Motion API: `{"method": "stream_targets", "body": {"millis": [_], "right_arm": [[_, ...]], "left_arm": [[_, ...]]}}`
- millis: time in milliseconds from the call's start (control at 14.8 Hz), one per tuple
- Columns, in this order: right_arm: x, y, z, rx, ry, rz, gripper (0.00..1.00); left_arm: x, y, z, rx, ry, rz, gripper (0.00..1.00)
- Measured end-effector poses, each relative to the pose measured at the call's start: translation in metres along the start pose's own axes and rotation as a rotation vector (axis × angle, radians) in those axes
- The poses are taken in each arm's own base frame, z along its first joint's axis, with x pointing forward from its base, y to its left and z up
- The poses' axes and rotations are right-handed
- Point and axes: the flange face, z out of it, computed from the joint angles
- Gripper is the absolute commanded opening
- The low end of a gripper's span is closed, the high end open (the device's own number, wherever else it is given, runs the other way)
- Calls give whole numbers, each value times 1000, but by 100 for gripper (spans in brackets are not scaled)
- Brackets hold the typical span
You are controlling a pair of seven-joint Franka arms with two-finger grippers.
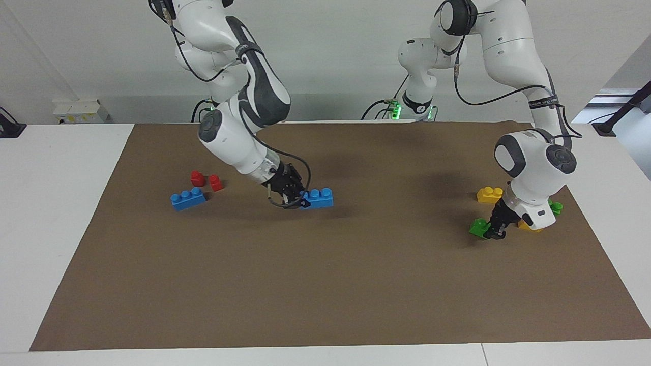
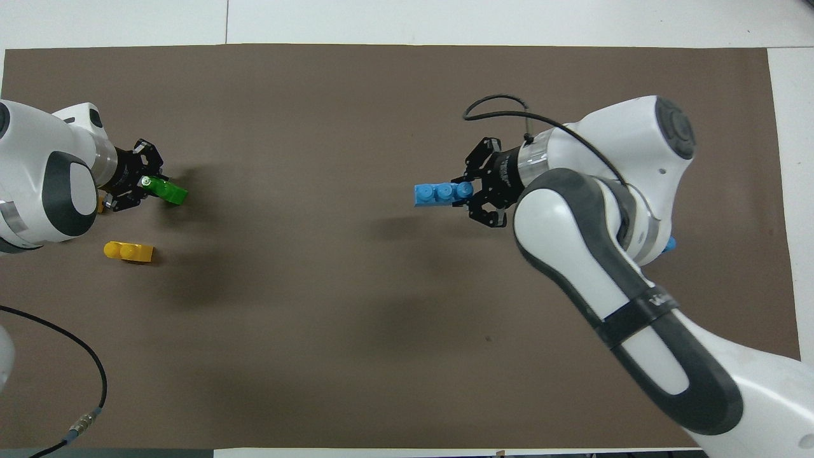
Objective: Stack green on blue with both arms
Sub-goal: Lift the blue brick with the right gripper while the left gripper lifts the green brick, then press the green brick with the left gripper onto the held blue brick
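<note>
the right gripper [image 1: 297,199] has its fingers clamped on one end of the blue brick [image 1: 319,198], which sticks out sideways from the jaws toward the middle of the brown mat [image 1: 325,284], studs up and about level; whether it rests on the mat or rides just above it i cannot tell. the left gripper [image 1: 494,230] is down at the left arm's end of the table with its fingers closed on the green brick [image 1: 478,226], which looks tipped and held by one end, near a yellow brick [image 1: 489,194] that lies closer to the robots. the two task bricks are well apart, so the step in hand, as i judge it, is securing both grasps and bringing them together. to do it well, the blue brick wants to be kept level and steady as the base, held at its end so the free studs [image 2: 439,189] are left clear for the green one. the green brick should be turned flat, its underside facing down, before it comes over those studs, then pressed straight down. a second blue brick [image 1: 188,199] and two red pieces [image 1: 206,180] sit toward the right arm's end and need no touching.
</note>
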Motion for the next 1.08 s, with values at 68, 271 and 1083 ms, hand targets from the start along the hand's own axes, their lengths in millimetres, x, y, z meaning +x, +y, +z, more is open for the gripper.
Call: {"method": "stream_targets", "body": {"millis": [68, 271, 1083], "right_arm": [[-12, 10, 20, -8, 5, -11, 0], [-27, 25, 64, -10, 2, -6, 0], [-40, 48, 133, 0, 56, 99, 0]], "left_arm": [[-6, 3, -10, -2, -4, -15, 0], [-36, 12, -58, -3, -23, -88, 0], [-271, 67, -100, 54, -3, -545, 0]]}}
